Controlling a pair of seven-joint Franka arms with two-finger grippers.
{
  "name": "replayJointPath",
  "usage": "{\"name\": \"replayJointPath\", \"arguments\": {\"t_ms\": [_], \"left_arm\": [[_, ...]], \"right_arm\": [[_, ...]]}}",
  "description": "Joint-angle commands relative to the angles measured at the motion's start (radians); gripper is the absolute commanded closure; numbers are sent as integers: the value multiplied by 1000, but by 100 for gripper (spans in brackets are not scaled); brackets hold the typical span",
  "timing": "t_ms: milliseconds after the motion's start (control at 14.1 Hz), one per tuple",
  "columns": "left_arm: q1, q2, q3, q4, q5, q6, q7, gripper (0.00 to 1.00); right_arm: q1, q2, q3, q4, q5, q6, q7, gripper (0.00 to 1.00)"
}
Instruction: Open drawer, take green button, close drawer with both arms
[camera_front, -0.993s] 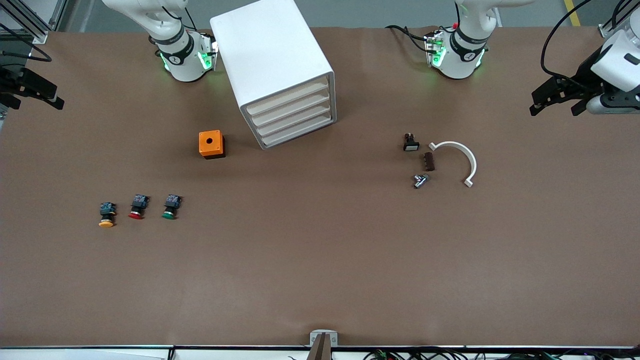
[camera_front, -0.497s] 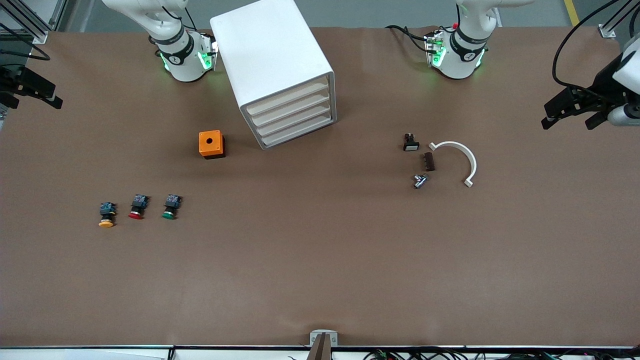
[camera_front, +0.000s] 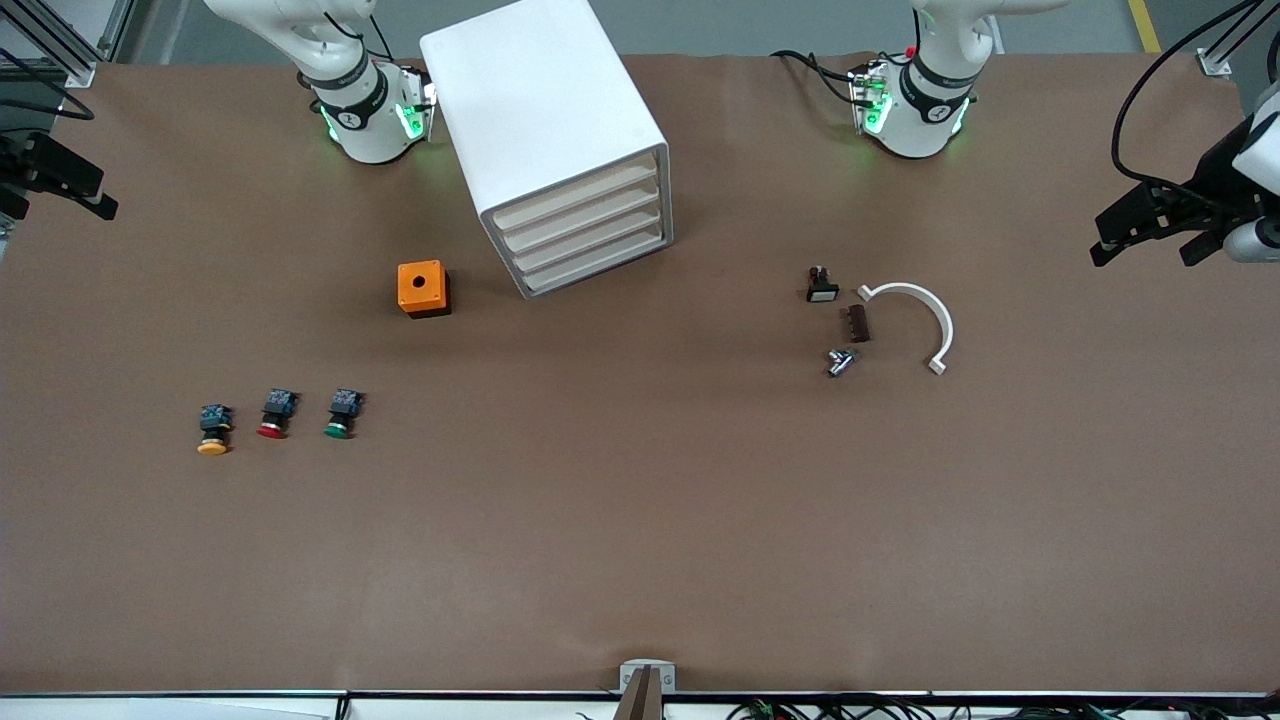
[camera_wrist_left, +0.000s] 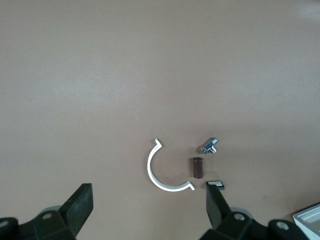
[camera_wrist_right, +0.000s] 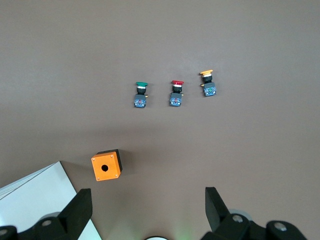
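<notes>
The white cabinet stands between the two arm bases, with all of its drawers shut. The drawer is the lowest cream front. The green-capped button lies on the table toward the right arm's end, nearer the front camera than the cabinet. My left gripper hangs open and empty at the left arm's end of the table. My right gripper hangs open and empty at the right arm's end. A corner of the cabinet shows in the right wrist view.
An orange box sits beside the cabinet. A red-capped button and a yellow-capped button lie beside the green one. Toward the left arm's end lie a white curved piece, a brown block, a metal part and a small black switch.
The left gripper has drifted outward toward its end of the table. The right gripper has edged slightly outward too. Nothing on the table has moved.
</notes>
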Motion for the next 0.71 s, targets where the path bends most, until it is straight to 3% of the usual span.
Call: {"name": "replayJointPath", "arguments": {"t_ms": [0, 355, 639], "left_arm": [[-2, 17, -2, 29, 25, -22, -6, 0], [-1, 27, -1, 46, 41, -47, -3, 0], [-1, 93, -4, 150, 38, -146, -9, 0]], "right_arm": [[2, -12, 3, 5, -17, -2, -14, 0], [3, -11, 3, 5, -31, 20, -17, 0], [6, -11, 4, 5, -33, 21, -16, 0]]}}
